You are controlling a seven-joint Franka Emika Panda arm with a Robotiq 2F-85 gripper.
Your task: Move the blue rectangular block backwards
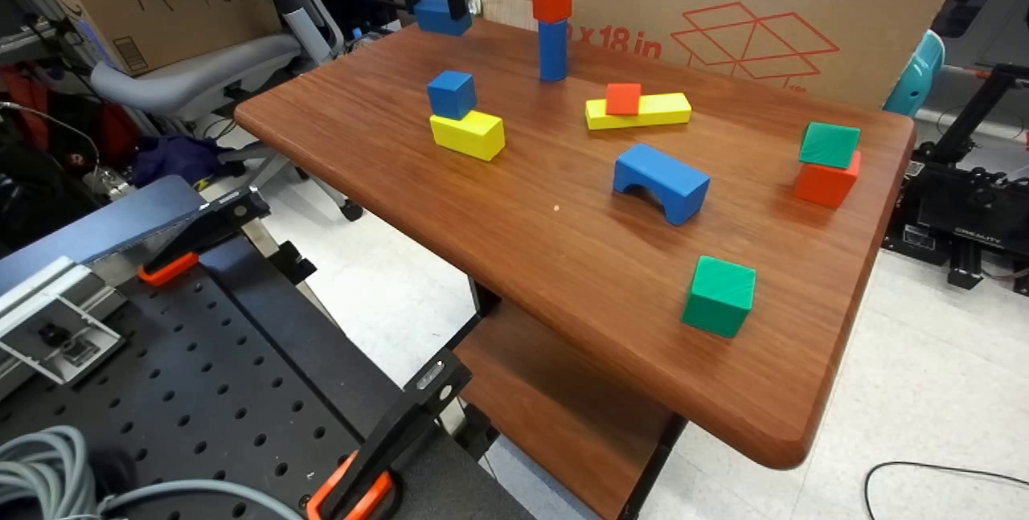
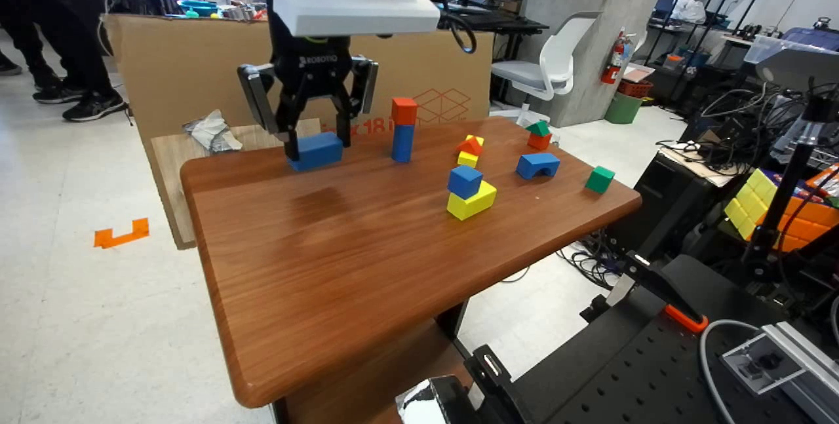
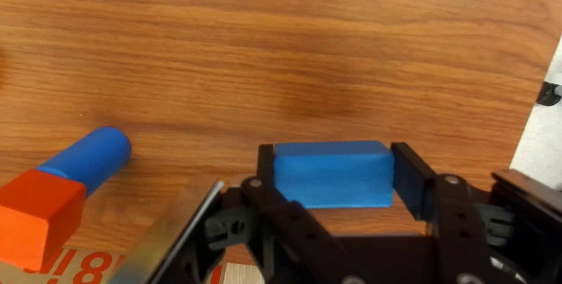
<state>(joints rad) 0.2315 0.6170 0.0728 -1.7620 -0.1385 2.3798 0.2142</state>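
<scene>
Green cube (image 1: 719, 296) near, blue rectangular block (image 1: 440, 17) far
In an exterior view the cube sits toward the near corner of the tabletop (image 1: 522, 231); by the far corner, fingers (image 1: 457, 6) clasp the block's ends, holding it above the surface

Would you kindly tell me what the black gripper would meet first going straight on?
Probably the brown wood-grained tabletop, via the blue rectangular block clamped in the black gripper; the gap is hard to judge.
</scene>
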